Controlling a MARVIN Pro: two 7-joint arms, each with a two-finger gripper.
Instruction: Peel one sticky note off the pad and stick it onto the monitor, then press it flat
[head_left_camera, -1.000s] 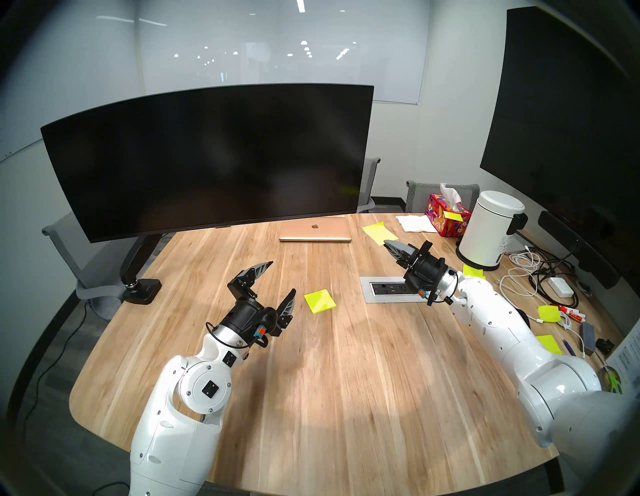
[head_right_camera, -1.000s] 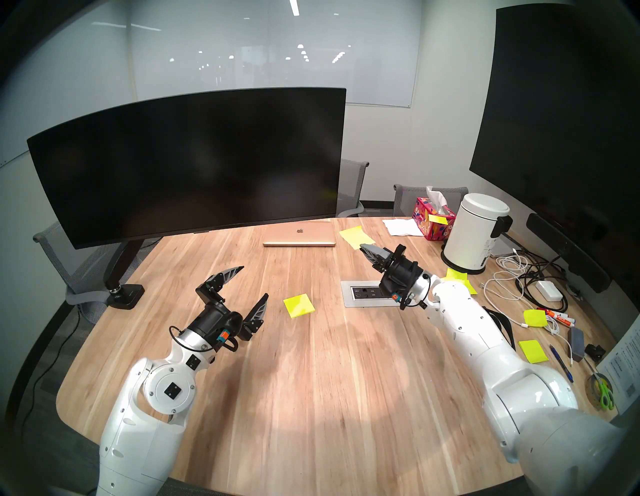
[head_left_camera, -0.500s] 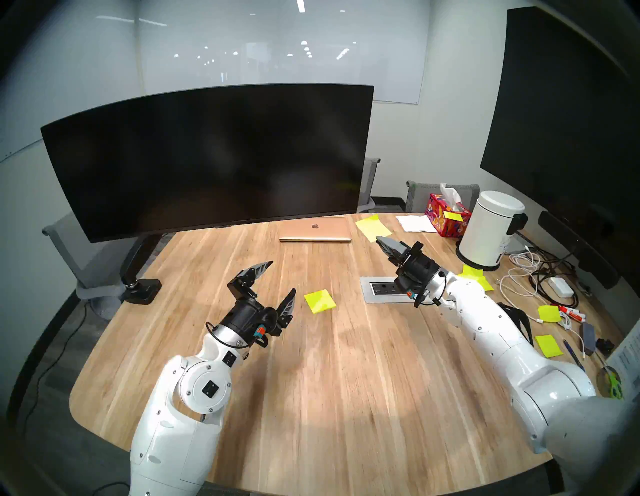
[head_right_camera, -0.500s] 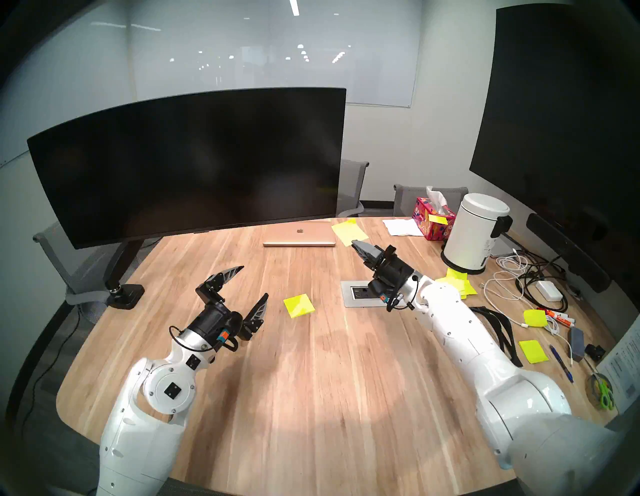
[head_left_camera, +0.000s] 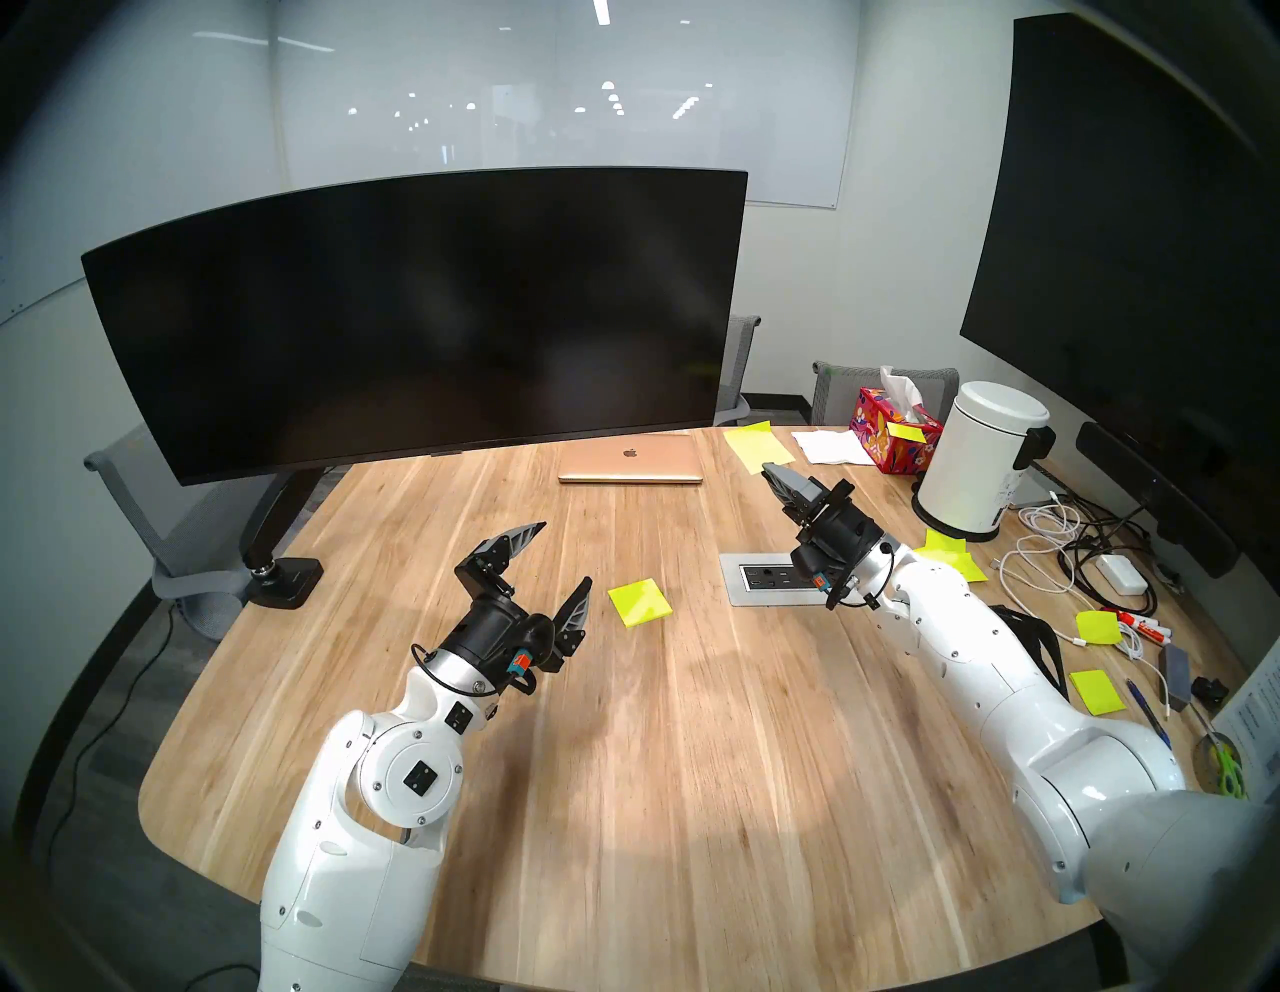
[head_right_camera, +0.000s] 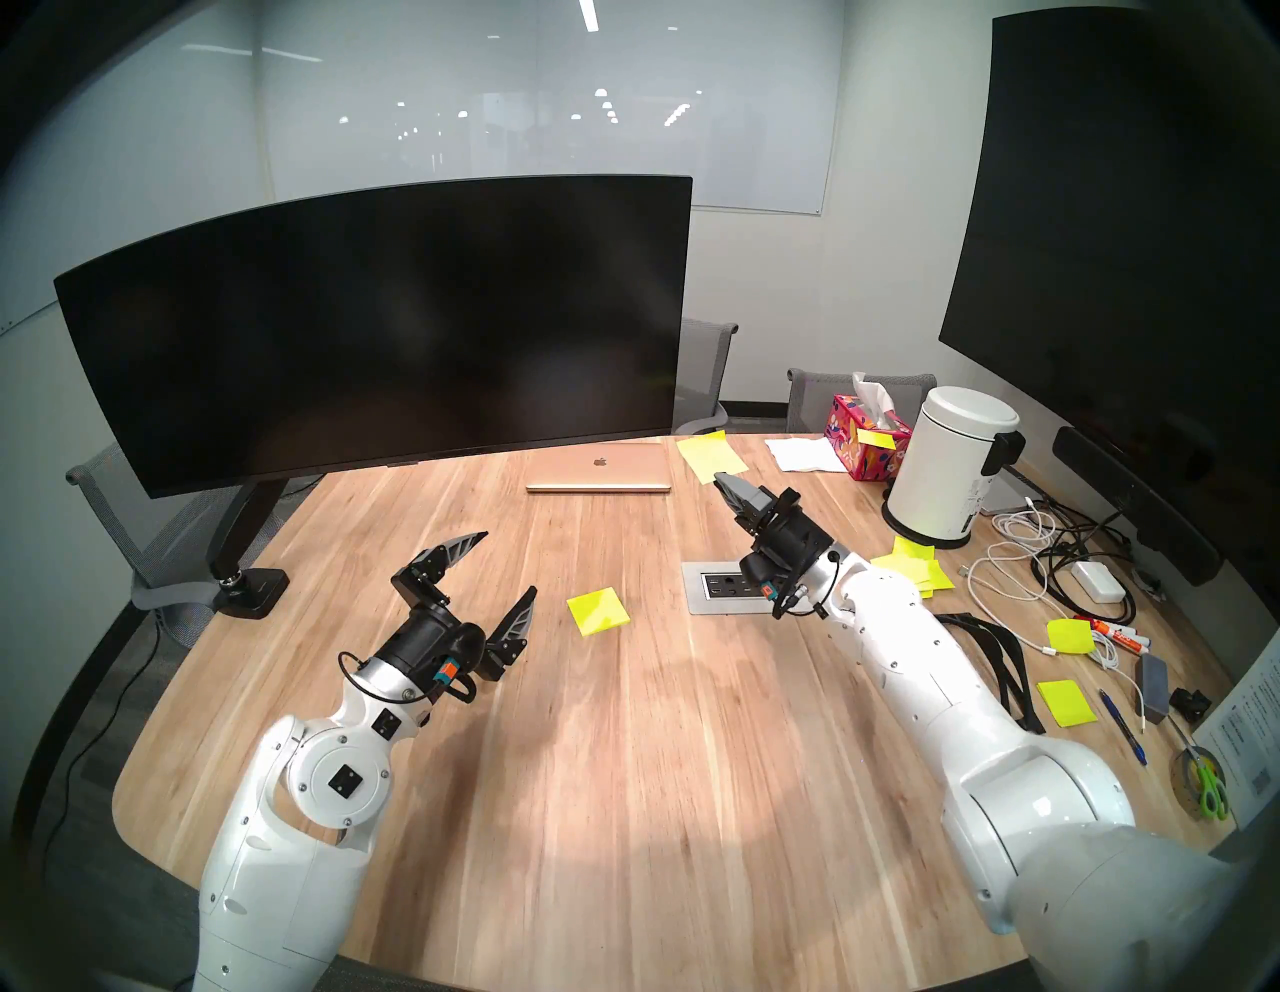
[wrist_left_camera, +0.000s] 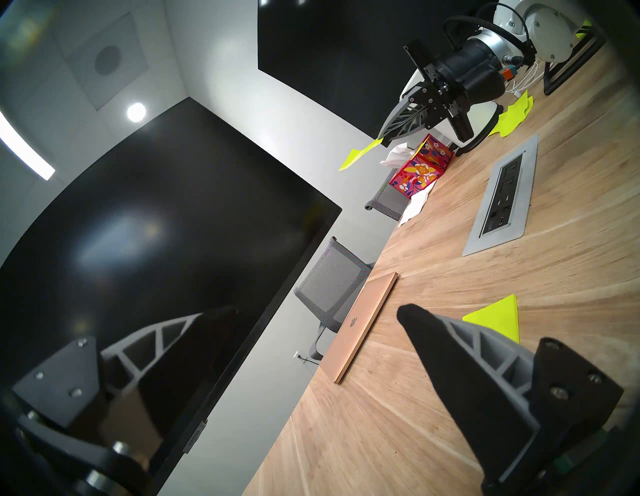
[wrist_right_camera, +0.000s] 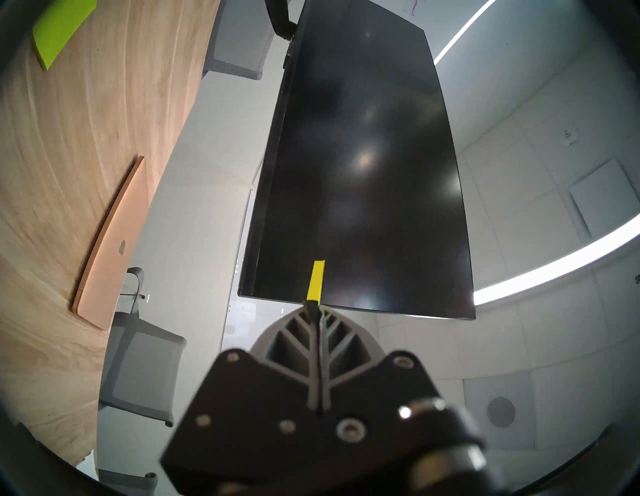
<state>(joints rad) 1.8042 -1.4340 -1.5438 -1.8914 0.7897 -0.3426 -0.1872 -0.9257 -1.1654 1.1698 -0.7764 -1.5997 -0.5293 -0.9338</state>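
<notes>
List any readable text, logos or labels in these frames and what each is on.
No words or numbers can be read.
Apple logo, no lettering: on the lid of the closed gold laptop.
Print on the white canister: too small to read.
Marker labels: blurred.
Printed sheet at the table's right edge: too small to read.
Tissue box: small brand mark, unreadable.
Monitor and held sticky note: blank.

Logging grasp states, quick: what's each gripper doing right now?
Left gripper: open, empty.
Right gripper: shut on the sticky note.
</notes>
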